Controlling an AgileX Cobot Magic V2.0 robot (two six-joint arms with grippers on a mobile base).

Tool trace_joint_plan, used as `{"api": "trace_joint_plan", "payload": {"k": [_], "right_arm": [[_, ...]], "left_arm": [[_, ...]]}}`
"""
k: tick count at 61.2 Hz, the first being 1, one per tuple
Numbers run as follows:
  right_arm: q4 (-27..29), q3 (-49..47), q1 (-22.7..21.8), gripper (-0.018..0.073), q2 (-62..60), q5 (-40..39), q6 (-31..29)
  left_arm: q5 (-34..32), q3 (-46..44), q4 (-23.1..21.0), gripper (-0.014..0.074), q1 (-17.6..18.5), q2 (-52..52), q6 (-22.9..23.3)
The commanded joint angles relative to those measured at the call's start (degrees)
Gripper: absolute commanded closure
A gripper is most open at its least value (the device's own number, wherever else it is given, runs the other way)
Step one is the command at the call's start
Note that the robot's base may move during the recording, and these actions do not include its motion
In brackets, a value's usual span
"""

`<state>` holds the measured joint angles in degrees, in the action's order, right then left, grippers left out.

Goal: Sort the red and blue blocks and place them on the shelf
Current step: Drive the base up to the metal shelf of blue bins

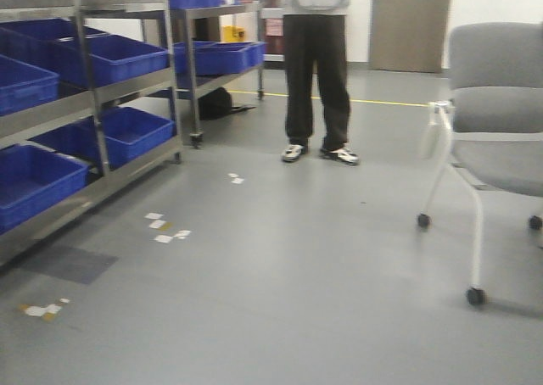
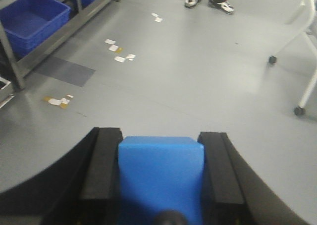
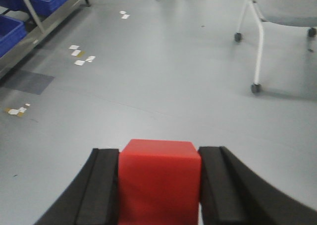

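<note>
Left wrist view: your left gripper (image 2: 161, 185) has its black fingers (image 2: 105, 173) drawn in to the width of the blue block (image 2: 161, 158) and no further. The block is clamped between the pads, touched on both sides, with its top face level. The shelf (image 2: 47, 44) stands ahead of this gripper and off to its left, with a blue bin (image 2: 32, 17) on its lowest level. White tape scraps (image 2: 119, 49) lie on the grey floor (image 2: 198, 76) ahead-left. A person's shoes (image 2: 208, 2) show far ahead, and a chair (image 2: 309, 84) on castors stands ahead-right. Right wrist view: your right gripper (image 3: 159, 190) is likewise part-closed, pads pressed against both sides of the red block (image 3: 159, 170), which fills the gap between them. From this gripper the shelf again lies ahead-left, the tape scraps ahead-left and nearer, and the chair ahead-right. Front-facing view: the shelf runs along the left edge with blue bins on several levels. A second rack stands just beyond it. The person stands well behind the tape scraps, and the chair is at the right. This view is soft, so you cannot make out fine detail on the shelf rails. Each block is in its gripper and well apart from the shelf.
</note>
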<state>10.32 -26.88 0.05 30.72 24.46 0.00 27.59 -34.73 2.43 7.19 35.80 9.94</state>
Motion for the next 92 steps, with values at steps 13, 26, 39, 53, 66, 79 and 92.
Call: {"api": "trace_joint_plan", "payload": {"k": [13, 26, 39, 53, 66, 79, 92], "right_arm": [[0.31, -1.71, -0.25, 0.0501, 0.11, -4.37, -0.45], [0.31, -1.71, -0.25, 0.0501, 0.11, -4.37, -0.45], [0.31, -1.71, -0.25, 0.0501, 0.11, -4.37, -0.45], [0.31, -1.71, -0.25, 0.0501, 0.11, -4.37, -0.45], [0.31, -1.71, -0.25, 0.0501, 0.11, -4.37, -0.45], [0.31, -1.71, -0.25, 0.0501, 0.11, -4.37, -0.45], [0.31, -1.71, -0.25, 0.0501, 0.11, -4.37, -0.45]], "left_arm": [[-4.65, -1.68, 0.02, 0.0461, 0.23, -0.01, 0.53], [-4.65, -1.68, 0.02, 0.0461, 0.23, -0.01, 0.53], [-4.65, -1.68, 0.02, 0.0461, 0.23, -0.01, 0.53], [-4.65, -1.68, 0.02, 0.0461, 0.23, -0.01, 0.53], [-4.65, -1.68, 0.02, 0.0461, 0.23, -0.01, 0.53], [-4.65, -1.68, 0.02, 0.0461, 0.23, -0.01, 0.53], [-4.65, -1.68, 0.02, 0.0461, 0.23, -0.01, 0.53]]}}
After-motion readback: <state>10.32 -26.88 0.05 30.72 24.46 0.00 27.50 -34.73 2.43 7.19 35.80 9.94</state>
